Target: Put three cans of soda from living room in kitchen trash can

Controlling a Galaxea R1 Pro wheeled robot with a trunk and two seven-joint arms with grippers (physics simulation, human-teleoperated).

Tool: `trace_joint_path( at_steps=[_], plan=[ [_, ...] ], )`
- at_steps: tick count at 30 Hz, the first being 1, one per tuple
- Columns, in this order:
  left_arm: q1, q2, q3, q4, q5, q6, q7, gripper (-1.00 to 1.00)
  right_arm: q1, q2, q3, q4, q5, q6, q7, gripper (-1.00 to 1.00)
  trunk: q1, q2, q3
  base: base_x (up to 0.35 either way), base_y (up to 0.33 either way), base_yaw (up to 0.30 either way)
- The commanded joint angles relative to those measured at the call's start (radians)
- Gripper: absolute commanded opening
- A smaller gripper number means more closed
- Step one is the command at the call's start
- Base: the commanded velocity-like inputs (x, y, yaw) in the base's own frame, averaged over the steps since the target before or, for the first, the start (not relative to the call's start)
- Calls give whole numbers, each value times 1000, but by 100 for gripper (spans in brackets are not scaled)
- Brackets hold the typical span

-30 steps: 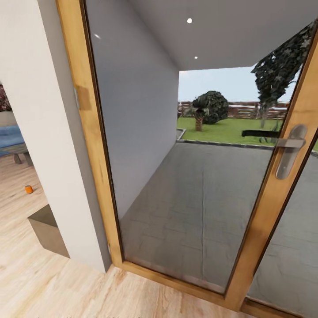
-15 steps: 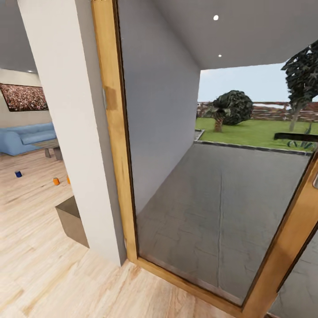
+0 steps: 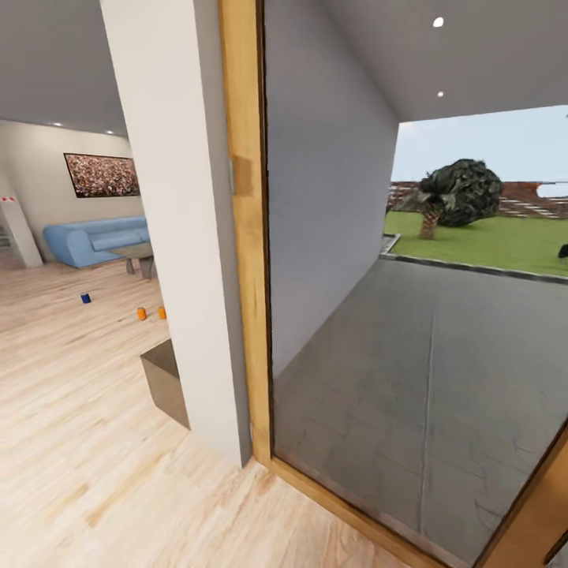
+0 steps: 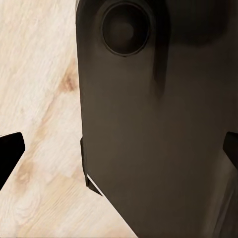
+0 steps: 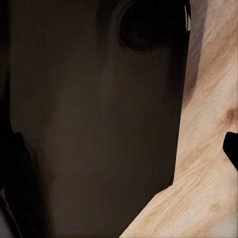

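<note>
A glass door (image 3: 410, 331) in a wood frame looks onto one grey patio (image 3: 442, 371). Left of a white pillar (image 3: 185, 237), the wood floor (image 3: 71, 410) runs to one blue sofa (image 3: 95, 239) under one picture (image 3: 102, 175). Three cans lie apart on that floor: two orange (image 3: 141, 314) (image 3: 162, 312), one blue (image 3: 85, 298). Left gripper (image 4: 119, 153) and right gripper (image 5: 119, 148) both hang spread wide, holding nothing.

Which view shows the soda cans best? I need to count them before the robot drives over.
The head view: two orange cans and a blue one stand on the wood floor near the sofa. Both wrist views look at floor and the robot's dark body instead.
</note>
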Motion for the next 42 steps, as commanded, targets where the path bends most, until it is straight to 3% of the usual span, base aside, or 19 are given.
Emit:
trace_joint_path(
  at_steps=[1,42],
  plan=[
    [0,0,0,0,0,0,0,100,0,0,0,0,0,0,0,100,0,0,0,0,0,275],
    [0,-1,-2,0,-1,0,-3,100,0,-1,0,0,0,-1,-2,100,0,0,0,0,0,275]
  ],
)
